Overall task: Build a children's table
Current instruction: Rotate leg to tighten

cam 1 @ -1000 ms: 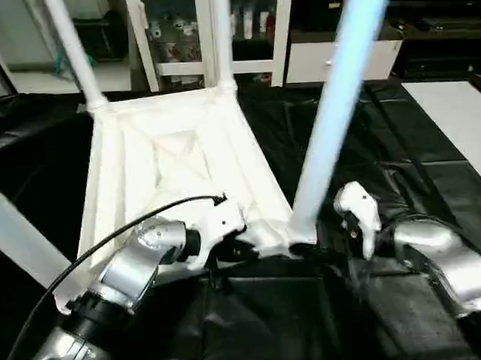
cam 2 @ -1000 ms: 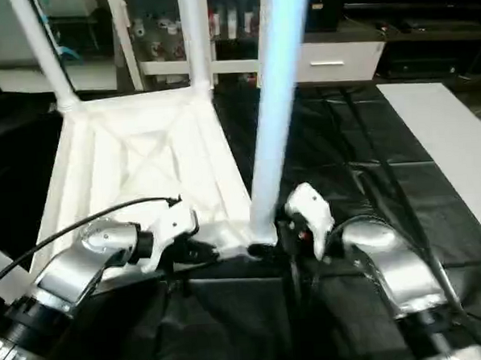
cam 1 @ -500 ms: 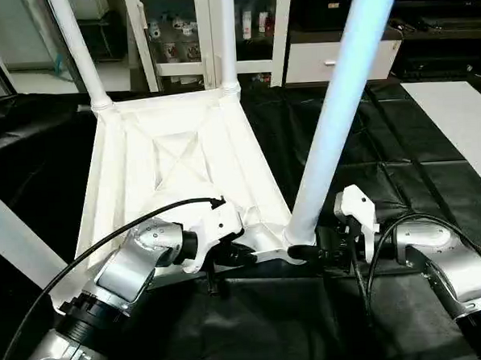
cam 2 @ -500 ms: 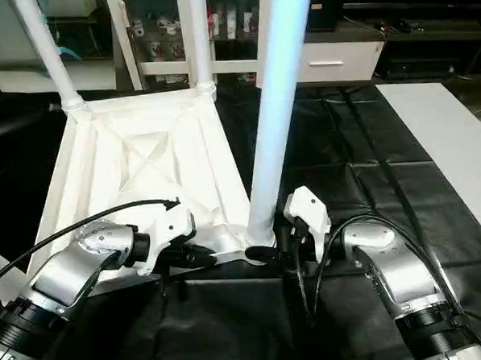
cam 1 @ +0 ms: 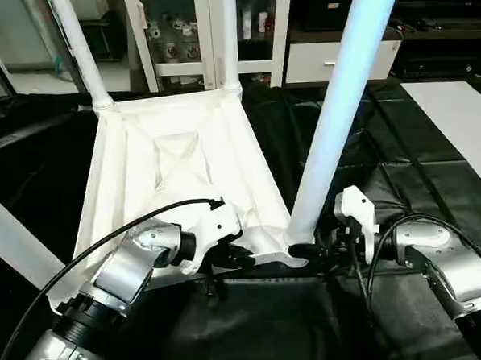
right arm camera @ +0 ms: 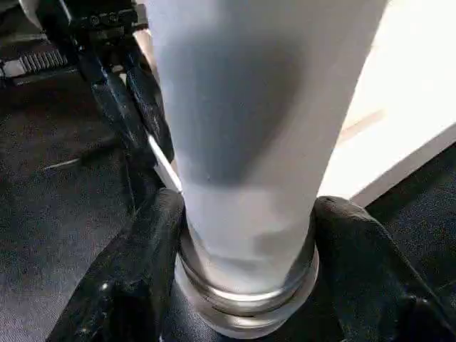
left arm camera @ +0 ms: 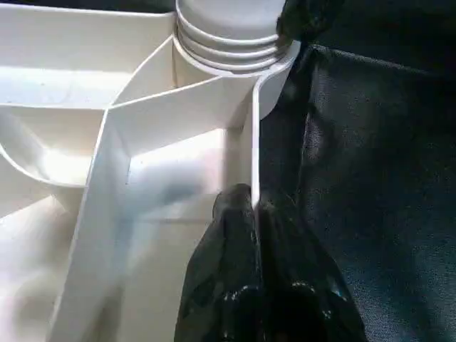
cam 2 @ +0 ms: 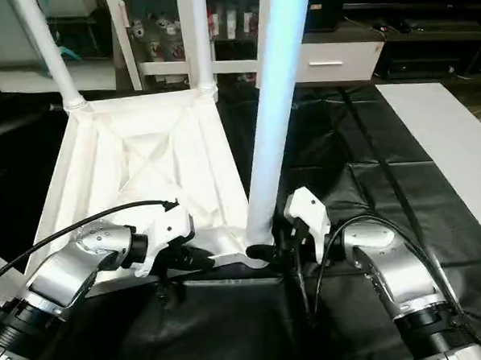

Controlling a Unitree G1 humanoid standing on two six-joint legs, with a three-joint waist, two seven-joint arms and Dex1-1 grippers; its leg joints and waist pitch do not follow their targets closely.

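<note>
The children's table tabletop [cam 1: 174,151] lies upside down on black cloth, ribs up. Legs stand in its far left socket [cam 1: 80,51] and far right socket [cam 1: 227,35], and another leg [cam 1: 14,240] crosses the near left. The near-right leg [cam 1: 334,119] rises from its corner socket. My right gripper [cam 1: 305,251] is closed around this leg's base, one finger [right arm camera: 153,242] on each side, touching the tube [right arm camera: 249,107]. My left gripper [left arm camera: 246,203] is shut on the tabletop's thin near rim [left arm camera: 255,142], just left of that socket.
Black cloth [cam 1: 367,141] covers the floor around the tabletop. A flat white board [cam 1: 463,120] lies at the right. A white glass-door cabinet [cam 1: 180,30] and a low white drawer unit [cam 1: 315,59] stand behind.
My right gripper's fingers have closed in on the near-right leg's base. The left gripper has kept its pinch on the rim. The camera has not shifted.
</note>
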